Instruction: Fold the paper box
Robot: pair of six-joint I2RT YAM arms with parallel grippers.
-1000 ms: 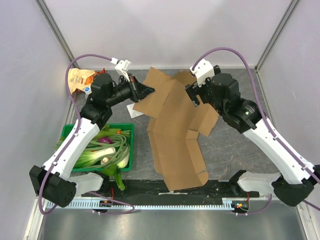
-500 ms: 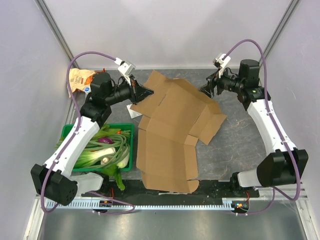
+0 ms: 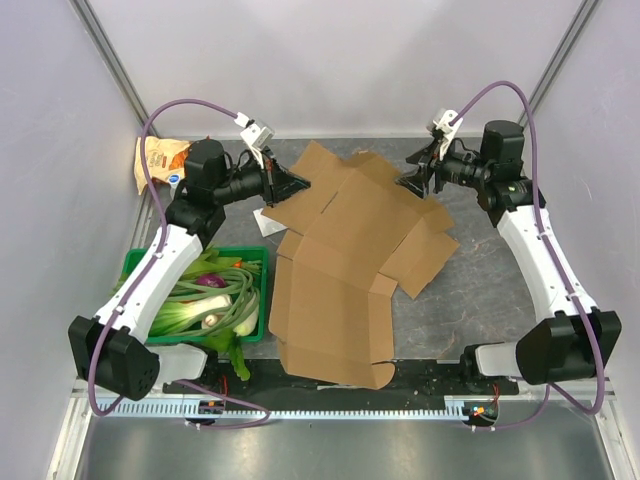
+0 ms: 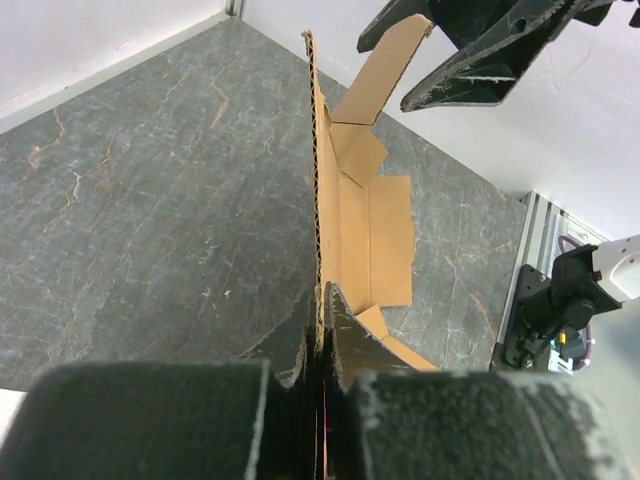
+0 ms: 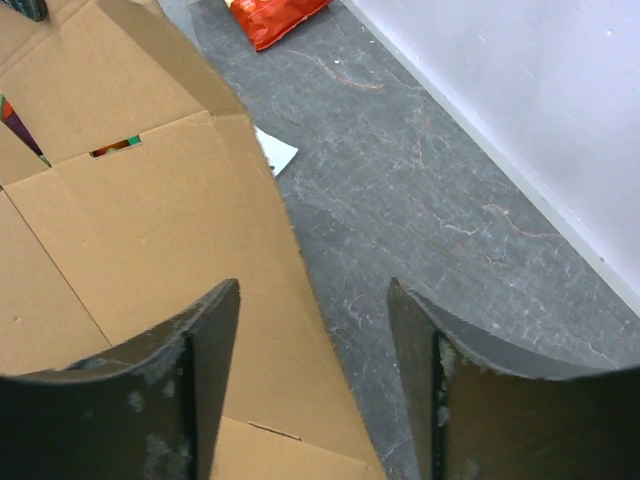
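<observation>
A dark grey, stone-patterned table sits between pale lilac walls, with the two arm bases at its near edge.

At 8 o'clock, close to the left base, a green crate holds leeks and other greens.

The paper box is just beside the crate. It is unfolded into one brown sheet that runs from 6 o'clock at the near edge up through the middle to about 12 o'clock. Most of it is held up off the table, with flaps reaching out toward 3 o'clock. Its far-left part is lifted high off the table.

That lifted part is in the left gripper at about 11 o'clock. The left wrist view shows the jaws pressed together on the corrugated edge, with the sheet standing on edge beyond them. A small white paper card pokes out from under the cardboard just nearside of that gripper.

At about 1 o'clock the right gripper hangs over the far-right edge of the box. Its jaws are spread wide and closed on nothing. In the right wrist view one cardboard flap edge runs below the gap between the fingers. Whether a finger touches it cannot be told.

Farthest back, at 10 o'clock by the left wall, lies an orange-and-tan snack bag.
</observation>
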